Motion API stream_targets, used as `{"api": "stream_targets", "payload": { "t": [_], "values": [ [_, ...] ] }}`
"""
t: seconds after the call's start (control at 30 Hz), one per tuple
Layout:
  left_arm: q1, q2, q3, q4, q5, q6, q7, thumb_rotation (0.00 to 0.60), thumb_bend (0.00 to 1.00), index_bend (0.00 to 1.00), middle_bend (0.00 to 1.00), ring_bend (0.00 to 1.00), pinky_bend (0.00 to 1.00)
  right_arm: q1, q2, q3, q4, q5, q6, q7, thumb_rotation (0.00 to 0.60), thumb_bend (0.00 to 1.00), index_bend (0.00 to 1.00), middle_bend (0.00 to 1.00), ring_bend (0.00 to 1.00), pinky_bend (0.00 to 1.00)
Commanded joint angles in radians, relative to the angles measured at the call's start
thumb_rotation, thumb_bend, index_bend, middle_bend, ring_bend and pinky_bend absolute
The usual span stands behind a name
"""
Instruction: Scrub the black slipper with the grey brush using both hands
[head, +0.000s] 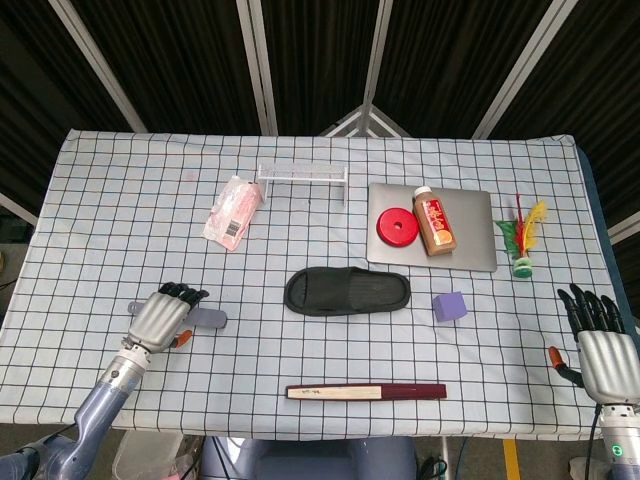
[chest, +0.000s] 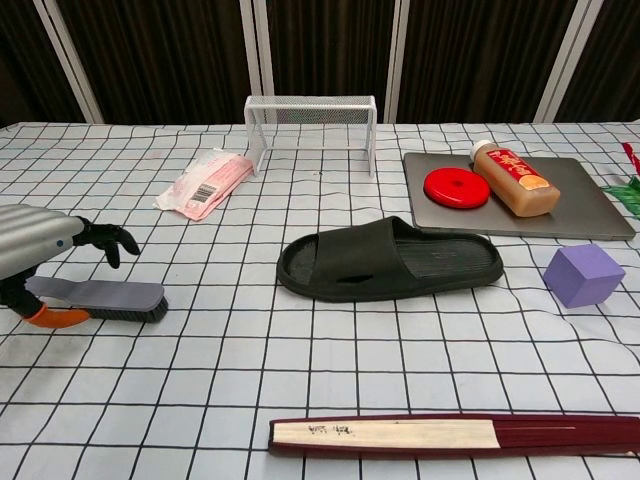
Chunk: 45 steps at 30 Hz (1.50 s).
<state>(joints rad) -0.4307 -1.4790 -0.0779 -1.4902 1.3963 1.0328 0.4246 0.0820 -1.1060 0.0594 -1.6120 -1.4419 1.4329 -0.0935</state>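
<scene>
The black slipper (head: 347, 292) (chest: 390, 260) lies flat in the middle of the table, toe end to the left. To its left lies the grey brush (head: 207, 318) (chest: 100, 295), bristles down. My left hand (head: 160, 318) (chest: 40, 245) is over the brush handle. Its fingers (chest: 105, 238) reach out above the handle and are not closed round it; its orange thumb tip (chest: 50, 317) sits at the near side. My right hand (head: 598, 350) hovers with fingers spread at the table's right edge, far from the slipper, and holds nothing. The chest view does not show it.
A purple cube (head: 449, 306) sits right of the slipper. A folded fan (head: 365, 391) lies near the front edge. Behind are a grey tray (head: 475, 255) with a red disc (head: 397, 226) and brown bottle (head: 434, 222), a white mini goal (head: 303, 177), a pink packet (head: 231, 212) and a feather shuttlecock (head: 522, 243).
</scene>
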Motion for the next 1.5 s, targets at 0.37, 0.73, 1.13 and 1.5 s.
{"api": "stream_targets", "payload": {
  "t": [0.37,0.73,1.13,1.5],
  "values": [
    [-0.035,-0.027,0.018,0.034,0.011,-0.018,-0.025,0.600,0.43,0.27,0.36,0.28,0.24,-0.001,-0.012,0.006,-0.005,0.009,0.006,-0.027,0.600,0.40,0.00,0.00,0.00,0.00],
    [-0.055,-0.027,0.036,0.056,0.030,-0.027,-0.075,0.600,0.43,0.29,0.39,0.31,0.29,0.006,-0.014,0.008,-0.008,0.025,-0.015,-0.036,0.600,0.40,0.00,0.00,0.00,0.00],
    [-0.074,-0.013,0.055,0.060,0.040,-0.049,-0.117,0.600,0.46,0.36,0.43,0.36,0.33,0.004,-0.025,0.007,0.001,0.003,0.002,-0.022,0.600,0.40,0.00,0.00,0.00,0.00],
    [-0.076,-0.004,0.068,0.056,0.065,-0.025,-0.132,0.600,0.48,0.47,0.50,0.42,0.38,0.008,-0.031,0.007,0.003,0.005,-0.005,-0.036,0.600,0.40,0.00,0.00,0.00,0.00]
  ]
}}
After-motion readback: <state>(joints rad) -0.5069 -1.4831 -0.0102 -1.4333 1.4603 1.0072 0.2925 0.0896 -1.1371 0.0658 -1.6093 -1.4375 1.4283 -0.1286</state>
